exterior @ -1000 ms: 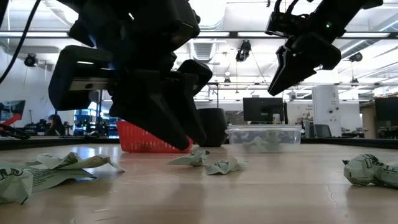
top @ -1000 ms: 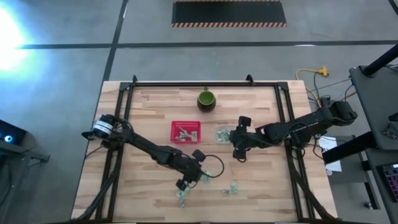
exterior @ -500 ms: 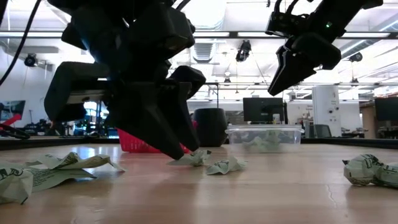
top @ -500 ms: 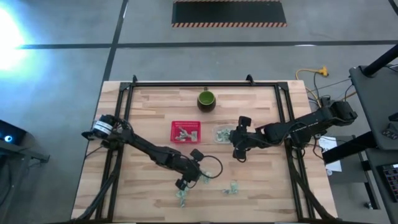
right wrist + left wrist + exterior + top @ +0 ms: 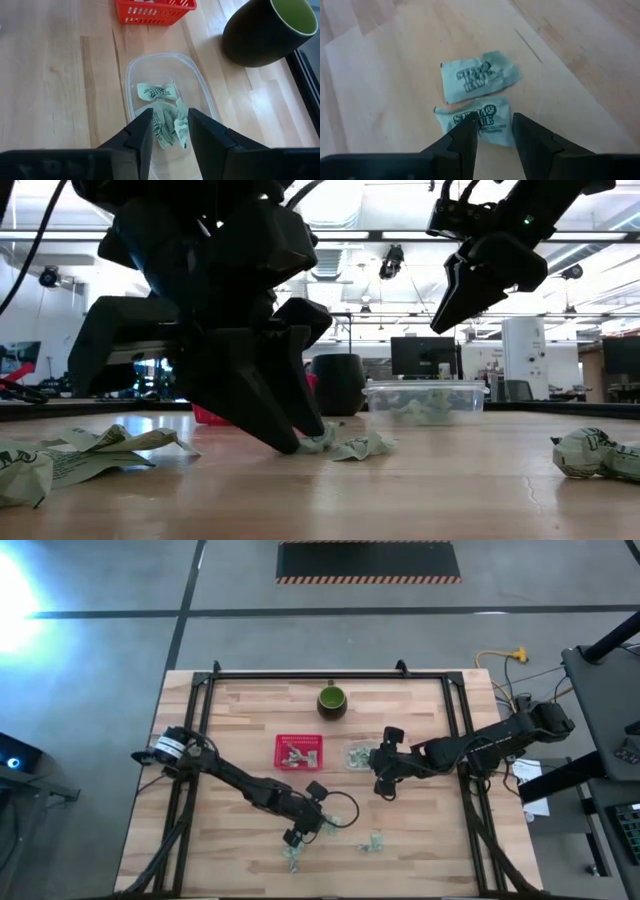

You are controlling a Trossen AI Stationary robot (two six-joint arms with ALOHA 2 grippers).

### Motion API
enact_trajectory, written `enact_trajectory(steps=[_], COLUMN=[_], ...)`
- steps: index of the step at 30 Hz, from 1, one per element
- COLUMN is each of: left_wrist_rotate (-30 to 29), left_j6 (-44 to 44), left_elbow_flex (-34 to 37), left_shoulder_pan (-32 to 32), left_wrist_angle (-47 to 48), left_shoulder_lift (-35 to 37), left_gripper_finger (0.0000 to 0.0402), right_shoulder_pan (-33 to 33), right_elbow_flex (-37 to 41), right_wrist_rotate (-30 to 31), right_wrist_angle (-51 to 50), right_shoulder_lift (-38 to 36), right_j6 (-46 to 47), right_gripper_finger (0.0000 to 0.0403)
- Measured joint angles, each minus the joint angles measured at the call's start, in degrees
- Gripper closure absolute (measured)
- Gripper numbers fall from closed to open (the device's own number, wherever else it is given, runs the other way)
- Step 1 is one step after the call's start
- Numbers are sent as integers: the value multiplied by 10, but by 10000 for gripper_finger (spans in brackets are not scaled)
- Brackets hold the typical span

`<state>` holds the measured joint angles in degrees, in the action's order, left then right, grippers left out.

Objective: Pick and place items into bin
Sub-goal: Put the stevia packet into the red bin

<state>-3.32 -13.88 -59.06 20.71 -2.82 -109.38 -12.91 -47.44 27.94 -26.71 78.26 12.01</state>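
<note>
Pale green packet [image 5: 479, 121] lies flat on the worktop [image 5: 580, 75] directly beneath the left claw [image 5: 495, 131], whose parted fingers straddle it ungripped, long axis crossing the gap. The right claw [image 5: 170, 131] hovers parted, empty, over the clear tub [image 5: 135, 70].

Light: bright and even indoors, from ceiling lamps [image 5: 340, 200] seen in the low view.
Glare: a white flare on the floor [image 5: 20, 595] in the high view.
Backlight: arms silhouetted in the low view.
Focus: near packets [image 5: 40, 465] soft.
</note>
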Motion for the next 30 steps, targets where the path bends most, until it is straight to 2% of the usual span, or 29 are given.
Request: enact_trajectory(steps=[12, 16, 22, 30], left_wrist_rotate=[-2, -3, -5, -31], left_j6=[1, 0, -5, -6], left_elbow_flex=[-7, -7, -6, -5], left_shoulder_pan=[-1, -1, 0, 0], left_wrist_angle=[2, 4, 19, 29], left_shoulder_lift=[-9, -9, -4, 5], left_gripper_finger=[294, 322, 393, 400], right_shoulder_pan=[0, 0, 0, 0], right_elbow_flex=[0, 0, 0, 0], right_wrist_rotate=[0, 0, 0, 0], right_wrist_angle=[0, 0, -1, -1], right_shoulder_lift=[0, 0, 0, 0], right_j6=[0, 0, 0, 0], right_gripper_finger=[298, 301, 303, 304])
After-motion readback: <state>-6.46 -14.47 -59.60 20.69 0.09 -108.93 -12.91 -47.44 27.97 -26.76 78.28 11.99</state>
